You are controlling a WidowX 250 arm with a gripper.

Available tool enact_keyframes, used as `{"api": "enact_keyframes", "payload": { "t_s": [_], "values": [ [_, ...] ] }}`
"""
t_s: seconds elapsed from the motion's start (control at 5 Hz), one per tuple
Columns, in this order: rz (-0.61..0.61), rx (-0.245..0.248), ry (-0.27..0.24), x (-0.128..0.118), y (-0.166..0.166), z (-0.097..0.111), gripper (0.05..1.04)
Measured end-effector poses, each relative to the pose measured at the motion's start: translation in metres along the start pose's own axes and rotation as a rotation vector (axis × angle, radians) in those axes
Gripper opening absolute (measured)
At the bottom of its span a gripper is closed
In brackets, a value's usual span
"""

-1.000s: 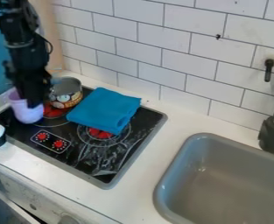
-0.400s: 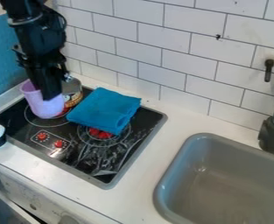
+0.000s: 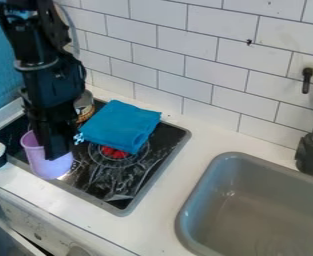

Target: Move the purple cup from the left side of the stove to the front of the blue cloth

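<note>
My gripper (image 3: 57, 154), pinching the cup (image 3: 46, 169), has brought it from beside the can (image 3: 85, 108) towards the front of the stove (image 3: 105, 175), so the move seems under way.

Brightly, softly lit, with streaky glare on the stove (image 3: 116, 176) at seven o'clock, faint sheen in the sink (image 3: 231, 195) at five.
</note>
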State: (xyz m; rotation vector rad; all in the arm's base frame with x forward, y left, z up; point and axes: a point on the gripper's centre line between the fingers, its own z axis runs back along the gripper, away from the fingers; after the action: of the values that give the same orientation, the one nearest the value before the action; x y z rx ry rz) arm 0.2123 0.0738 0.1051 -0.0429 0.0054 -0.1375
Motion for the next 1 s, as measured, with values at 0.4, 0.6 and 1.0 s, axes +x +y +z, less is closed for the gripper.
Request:
{"api": "enact_keyframes", "payload": {
  "t_s": [0.4, 0.6, 1.0],
  "values": [
    [-0.178, -0.063, -0.064, 0.014, -0.006, -0.022, 0.084],
    [-0.274, -0.14, -0.099, 0.024, -0.01, -0.026, 0.084],
    [-0.317, -0.142, -0.131, 0.037, -0.008, -0.041, 0.084]
  ]
}}
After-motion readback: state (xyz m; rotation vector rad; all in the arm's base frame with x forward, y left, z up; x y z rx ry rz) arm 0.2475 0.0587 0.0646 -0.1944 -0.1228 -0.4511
